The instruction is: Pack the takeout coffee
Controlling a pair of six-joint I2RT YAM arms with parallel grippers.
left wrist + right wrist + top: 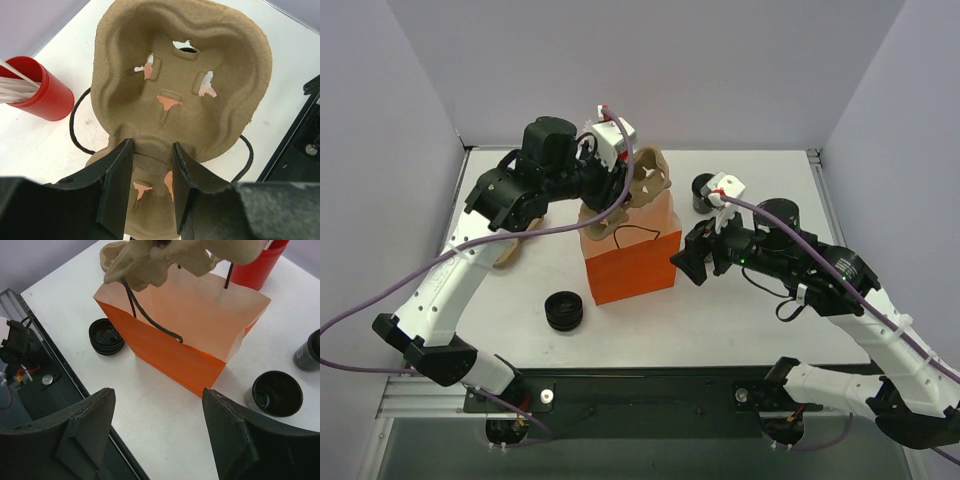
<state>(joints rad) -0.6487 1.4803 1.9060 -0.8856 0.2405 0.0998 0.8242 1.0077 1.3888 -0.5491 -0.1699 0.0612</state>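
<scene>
– At the near edge of the tabletop (720, 320), what is being shown?

– A low stack of loose lids (565, 310) is sitting towards the front. Just beyond it, the right pincer (688, 262) is being held with its fingers wide apart, gripping nothing, close beside the orange bag (632, 265).

– And over the bag?

– A pulp cup carrier (182, 80) is being held, clamped by the left pincer (152, 150), above the bag's open mouth. Farther back on the right, the takeout coffee cups (277, 392) are standing on the tabletop, apart from the bag and not yet packed.

– Which step is judged to be in hand?

– Getting the carrier into the bag, most likely. For the next move, the carrier needs to be worked down into the mouth at a slant, then released before any cup is fetched.
</scene>
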